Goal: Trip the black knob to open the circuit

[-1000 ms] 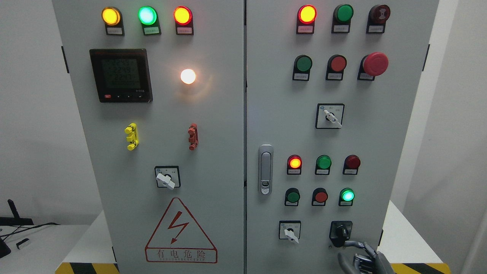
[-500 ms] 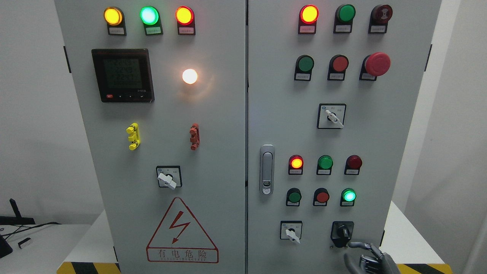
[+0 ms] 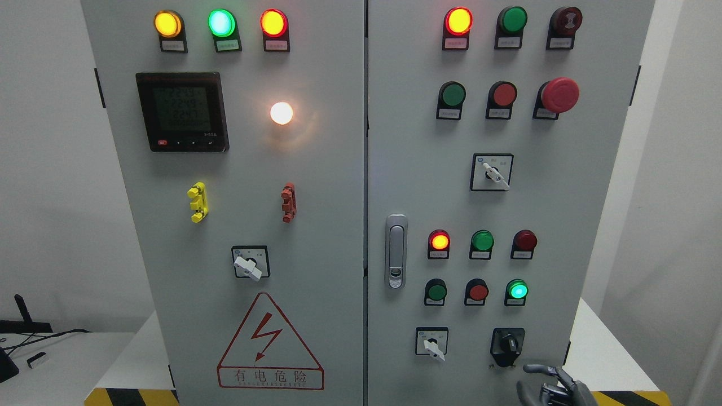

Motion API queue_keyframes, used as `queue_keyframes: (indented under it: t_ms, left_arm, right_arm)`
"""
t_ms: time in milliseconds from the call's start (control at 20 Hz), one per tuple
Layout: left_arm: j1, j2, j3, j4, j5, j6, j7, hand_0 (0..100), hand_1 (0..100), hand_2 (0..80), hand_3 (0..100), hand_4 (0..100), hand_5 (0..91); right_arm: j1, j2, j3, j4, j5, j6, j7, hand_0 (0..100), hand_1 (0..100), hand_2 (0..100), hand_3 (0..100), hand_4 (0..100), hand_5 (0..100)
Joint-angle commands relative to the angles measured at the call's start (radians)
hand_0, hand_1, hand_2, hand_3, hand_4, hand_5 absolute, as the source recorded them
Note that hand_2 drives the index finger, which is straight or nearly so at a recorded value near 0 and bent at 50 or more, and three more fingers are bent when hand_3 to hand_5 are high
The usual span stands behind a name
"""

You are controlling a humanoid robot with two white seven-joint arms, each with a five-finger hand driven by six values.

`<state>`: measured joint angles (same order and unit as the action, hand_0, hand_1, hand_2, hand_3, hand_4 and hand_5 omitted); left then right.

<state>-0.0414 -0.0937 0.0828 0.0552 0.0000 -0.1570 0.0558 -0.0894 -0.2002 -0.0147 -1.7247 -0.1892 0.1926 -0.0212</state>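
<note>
Matt grey painted metal cabinet (image 3: 338,225), glossy plastic black knob (image 3: 509,343), shiny chrome door latch (image 3: 396,251).

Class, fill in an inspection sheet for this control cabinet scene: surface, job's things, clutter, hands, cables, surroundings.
Surface: grey cabinet, two doors, upright.
Job's things: black knob, lower right of the right door, untouched.
Clutter: white selector left of the knob; lit green lamp above it; red mushroom button higher up.
Hands: right hand below the knob, apart, fingers loosely open; left not in view.
Cables: black cable on the table at far left.
Surroundings: white wall; striped tape at the base.
</note>
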Motion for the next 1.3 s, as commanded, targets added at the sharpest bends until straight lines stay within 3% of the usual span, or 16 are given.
queue_keyframes:
  t_ms: [0, 50, 150, 200, 250, 300, 350, 400, 450, 500, 600, 750, 1250]
  left_arm:
    - [0.0, 0.0, 0.0, 0.0, -0.031, 0.001, -0.001, 12, 39, 0.0, 0, 0, 0.0]
    - [0.0, 0.0, 0.0, 0.0, -0.031, 0.001, -0.001, 12, 39, 0.0, 0, 0, 0.0]
    - [0.0, 0.0, 0.0, 0.0, -0.031, 0.001, -0.001, 12, 39, 0.0, 0, 0, 0.0]
    - [0.0, 0.0, 0.0, 0.0, -0.031, 0.001, -0.001, 12, 39, 0.0, 0, 0, 0.0]
    - [0.0, 0.0, 0.0, 0.0, -0.031, 0.001, -0.001, 12, 39, 0.0, 0, 0, 0.0]
    - [0.0, 0.0, 0.0, 0.0, -0.031, 0.001, -0.001, 12, 39, 0.0, 0, 0, 0.0]
    - [0.0, 0.0, 0.0, 0.0, -0.031, 0.001, -0.001, 12, 39, 0.0, 0, 0, 0.0]
    - [0.0, 0.0, 0.0, -0.001, -0.031, 0.001, -0.001, 12, 39, 0.0, 0, 0, 0.0]
    - [0.0, 0.0, 0.0, 0.0, -0.031, 0.001, -0.001, 12, 39, 0.0, 0, 0, 0.0]
    - [0.0, 0.0, 0.0, 0.0, -0.031, 0.001, -0.001, 12, 39, 0.0, 0, 0, 0.0]
    - [0.0, 0.0, 0.0, 0.0, -0.031, 0.001, -0.001, 12, 39, 0.0, 0, 0, 0.0]
    - [0.0, 0.0, 0.0, 0.0, -0.031, 0.001, -0.001, 12, 39, 0.0, 0, 0, 0.0]
    - [0.0, 0.0, 0.0, 0.0, -0.031, 0.001, -0.001, 12, 39, 0.0, 0, 0, 0.0]
  right_arm:
    - [0.046, -0.002, -0.077, -0.053, -0.01, -0.001, 0.001, 55, 74, 49, 100, 100, 92]
    - [0.062, -0.001, -0.088, -0.065, -0.016, -0.001, 0.001, 54, 72, 49, 100, 100, 92]
    - [0.1, -0.004, -0.111, -0.097, -0.067, -0.001, 0.009, 49, 53, 50, 100, 95, 88]
    - [0.124, -0.004, -0.126, -0.114, -0.088, -0.001, 0.026, 48, 51, 50, 99, 94, 87]
    - [0.15, -0.002, -0.137, -0.136, -0.093, -0.001, 0.046, 47, 44, 50, 95, 90, 86]
    - [0.181, -0.002, -0.148, -0.153, -0.098, -0.001, 0.062, 44, 31, 48, 88, 84, 82]
    - [0.21, 0.001, -0.158, -0.173, -0.102, -0.004, 0.079, 38, 31, 47, 87, 83, 80]
    - [0.244, 0.002, -0.171, -0.196, -0.12, -0.009, 0.098, 26, 22, 45, 78, 74, 73]
    - [0.278, 0.001, -0.185, -0.22, -0.15, -0.009, 0.113, 11, 17, 41, 65, 59, 56]
    - [0.31, -0.002, -0.197, -0.245, -0.186, -0.009, 0.128, 6, 16, 39, 64, 58, 55]
    - [0.356, -0.005, -0.215, -0.28, -0.229, -0.009, 0.145, 0, 4, 29, 45, 39, 36]
    - [0.396, -0.004, -0.221, -0.315, -0.236, -0.009, 0.156, 0, 0, 22, 31, 26, 26]
    - [0.412, -0.002, -0.218, -0.335, -0.254, -0.009, 0.153, 0, 0, 15, 23, 22, 21]
